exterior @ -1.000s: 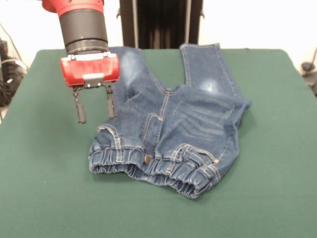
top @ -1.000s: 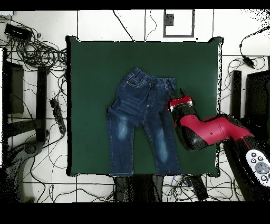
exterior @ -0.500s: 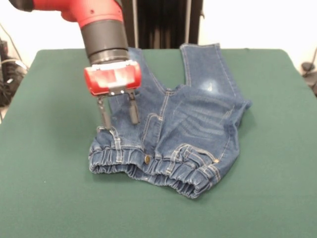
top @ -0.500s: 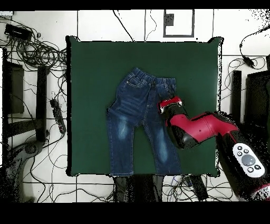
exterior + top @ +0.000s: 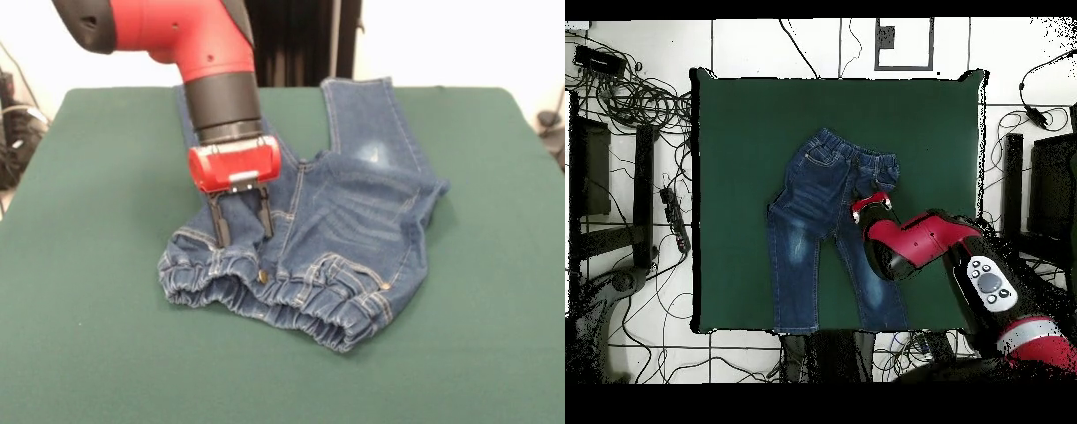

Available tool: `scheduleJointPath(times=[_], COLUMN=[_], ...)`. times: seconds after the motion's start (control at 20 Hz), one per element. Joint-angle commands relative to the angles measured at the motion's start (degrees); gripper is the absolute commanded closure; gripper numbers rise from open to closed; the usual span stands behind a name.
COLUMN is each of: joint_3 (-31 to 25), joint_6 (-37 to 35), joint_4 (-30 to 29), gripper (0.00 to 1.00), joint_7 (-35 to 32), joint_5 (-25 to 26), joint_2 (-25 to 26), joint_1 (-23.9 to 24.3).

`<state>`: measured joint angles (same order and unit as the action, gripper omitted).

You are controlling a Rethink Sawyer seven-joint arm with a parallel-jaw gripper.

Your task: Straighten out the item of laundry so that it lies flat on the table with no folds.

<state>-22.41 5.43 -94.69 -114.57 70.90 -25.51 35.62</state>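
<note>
Low in the frame's centre, the jeans (image 5: 309, 238) lie bunched at the waistband (image 5: 274, 296) on the counter (image 5: 88, 336); behind it the end effector (image 5: 240, 228) is spread, and only one layer might be snagged, deepening the folds.

Dark green table (image 5: 97, 344), small blue jeans (image 5: 353, 221) rumpled at its middle.

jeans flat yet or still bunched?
Still bunched: the jeans have a rumpled waistband and creased right hip in the front view. The open gripper is over the waist.
</note>
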Motion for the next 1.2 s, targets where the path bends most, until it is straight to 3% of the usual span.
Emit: scheduleJointPath(times=[0.05,0.1,0.15,0.3,0.35,0.4,0.9,0.95,1.1,1.2], joint_3=[4.83,3.70,3.11,4.03,13.25,14.17,16.64,18.68,16.29,18.65], joint_6=[-5.53,-8.00,-10.11,-11.03,-2.94,-2.18,-0.08,3.23,4.27,9.19], joint_4=[3.63,3.09,2.74,2.83,1.71,1.73,2.21,2.10,-1.01,-0.70], gripper=[0.00,0.00,1.00,1.00,1.00,1.00,1.00,1.00,1.00,1.00], joint_7=[-1.58,-0.61,0.70,0.42,-4.36,-4.42,-3.61,-3.67,-4.22,-4.00], joint_5=[0.02,-0.51,-1.39,-1.92,-0.07,-0.27,-4.16,-5.40,-6.06,-9.13], joint_2=[4.12,4.11,4.13,4.10,5.02,5.21,4.95,4.29,-0.15,-1.80], joint_1=[-4.55,-3.61,-3.01,-3.81,-6.68,-7.02,-10.46,-12.08,-11.27,-13.63])
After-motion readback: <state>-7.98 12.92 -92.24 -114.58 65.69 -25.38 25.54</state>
